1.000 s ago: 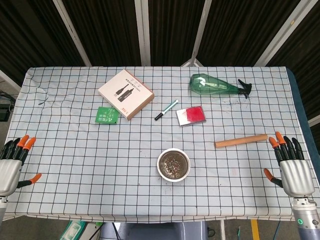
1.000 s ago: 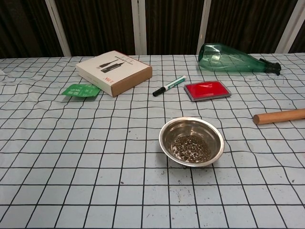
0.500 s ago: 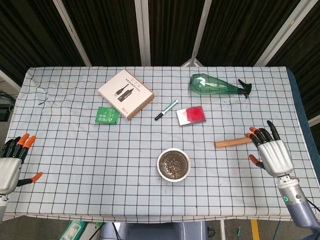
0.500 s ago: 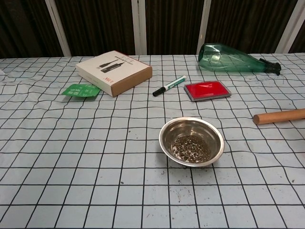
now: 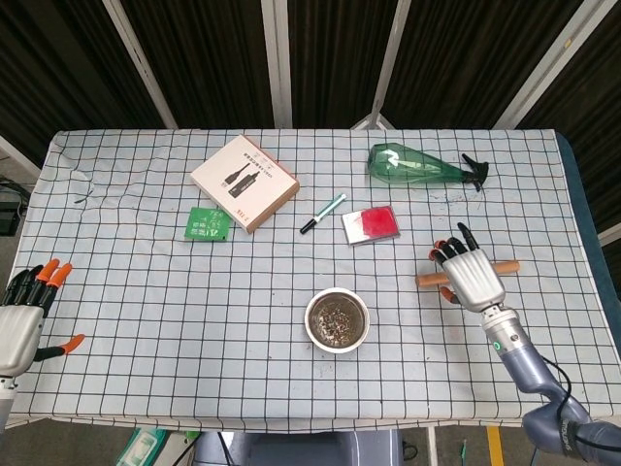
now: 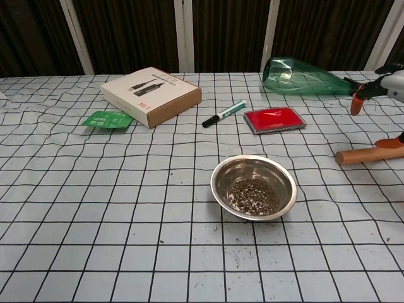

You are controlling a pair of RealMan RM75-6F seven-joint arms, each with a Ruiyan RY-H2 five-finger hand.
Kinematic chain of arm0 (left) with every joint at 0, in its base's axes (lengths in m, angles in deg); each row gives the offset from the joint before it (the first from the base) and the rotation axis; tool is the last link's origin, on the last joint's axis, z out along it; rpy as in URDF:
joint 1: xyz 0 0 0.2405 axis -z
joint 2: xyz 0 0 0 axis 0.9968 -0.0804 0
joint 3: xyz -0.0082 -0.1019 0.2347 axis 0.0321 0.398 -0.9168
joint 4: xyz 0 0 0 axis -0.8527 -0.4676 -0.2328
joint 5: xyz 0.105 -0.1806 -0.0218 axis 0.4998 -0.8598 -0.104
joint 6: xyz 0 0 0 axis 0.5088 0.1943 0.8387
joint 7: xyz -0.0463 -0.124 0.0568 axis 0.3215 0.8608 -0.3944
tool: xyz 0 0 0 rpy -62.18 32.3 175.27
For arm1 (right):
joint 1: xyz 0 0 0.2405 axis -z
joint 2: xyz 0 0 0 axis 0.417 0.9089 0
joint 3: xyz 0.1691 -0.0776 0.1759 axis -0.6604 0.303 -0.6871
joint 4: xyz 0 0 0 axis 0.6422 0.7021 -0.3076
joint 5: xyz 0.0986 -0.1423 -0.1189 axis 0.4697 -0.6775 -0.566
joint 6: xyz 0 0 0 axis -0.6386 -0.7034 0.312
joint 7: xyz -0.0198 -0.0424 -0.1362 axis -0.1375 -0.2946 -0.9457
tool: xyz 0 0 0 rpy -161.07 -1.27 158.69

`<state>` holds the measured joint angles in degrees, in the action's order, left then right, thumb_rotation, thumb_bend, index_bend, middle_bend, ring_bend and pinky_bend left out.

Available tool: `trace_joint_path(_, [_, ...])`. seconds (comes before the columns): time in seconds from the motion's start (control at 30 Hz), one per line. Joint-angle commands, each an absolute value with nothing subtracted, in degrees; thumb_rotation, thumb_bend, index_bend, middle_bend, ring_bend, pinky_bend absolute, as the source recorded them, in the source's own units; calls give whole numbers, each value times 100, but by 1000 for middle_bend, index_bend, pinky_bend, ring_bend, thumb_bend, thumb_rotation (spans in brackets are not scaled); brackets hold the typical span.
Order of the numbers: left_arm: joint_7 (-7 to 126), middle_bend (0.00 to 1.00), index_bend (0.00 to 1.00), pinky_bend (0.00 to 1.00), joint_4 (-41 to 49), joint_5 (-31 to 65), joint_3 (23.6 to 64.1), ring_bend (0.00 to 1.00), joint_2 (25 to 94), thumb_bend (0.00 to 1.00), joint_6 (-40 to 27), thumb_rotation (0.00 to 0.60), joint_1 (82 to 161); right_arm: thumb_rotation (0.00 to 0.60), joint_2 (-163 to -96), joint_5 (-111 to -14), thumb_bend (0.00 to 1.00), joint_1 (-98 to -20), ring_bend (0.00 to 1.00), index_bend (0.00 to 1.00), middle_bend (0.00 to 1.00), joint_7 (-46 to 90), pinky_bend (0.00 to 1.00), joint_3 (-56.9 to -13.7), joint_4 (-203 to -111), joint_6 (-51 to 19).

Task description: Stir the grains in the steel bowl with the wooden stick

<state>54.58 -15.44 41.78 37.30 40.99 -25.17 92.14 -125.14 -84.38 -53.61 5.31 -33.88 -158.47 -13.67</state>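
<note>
Now hovering over the wooden stick [image 5: 469, 273], the right robot hand [image 5: 472, 275], having swung in from the desk's right edge within the last second. Fingers spread and pointing away from the robot, holding nothing; covering the stick's middle in the head view, with both ends showing either side. Showing only at the right border of the chest view, fingertips [image 6: 357, 101] above the stick [image 6: 369, 154], seemingly not yet touching, though contact hard to confirm. Stick lying flat on the desk [image 5: 146, 282], unmoved, well right of the steel bowl [image 5: 337, 319]. Grains [image 6: 252, 195] sitting untouched in the bowl [image 6: 254, 187]. Resting near the desk's left edge, the left robot hand [image 5: 21, 311], fingers apart and empty, barely shifted. Reaching phase nearly finished, by the look of it; closing on the stick likely next, stirring not yet begun.
</note>
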Motion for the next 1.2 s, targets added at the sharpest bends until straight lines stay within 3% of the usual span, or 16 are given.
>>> trace_joint_path(0.03, [5480,0,0,0,-1559,4155,3738,0,4087,69,-2490,600,9226,600,-12695,-8294,251,-5489,249,375,300,331,61,-3434,-15685,-1234])
trace_joint_path(0.5, [5398,0,0,0,-1672,4080,3757,0,4068,68,-2421,600,9262,600,-13139,-7986,250,-5607,248,499,329,275,61,-3320,-15083,-1035])
trace_joint_path(1.2, [5450,0,0,0,-1672,4038,3743,0,4056,68,-2365,600,9276,600,-13447,-7889,254,-5689,249,435,329,312,61,-3215,-14738,-1035])
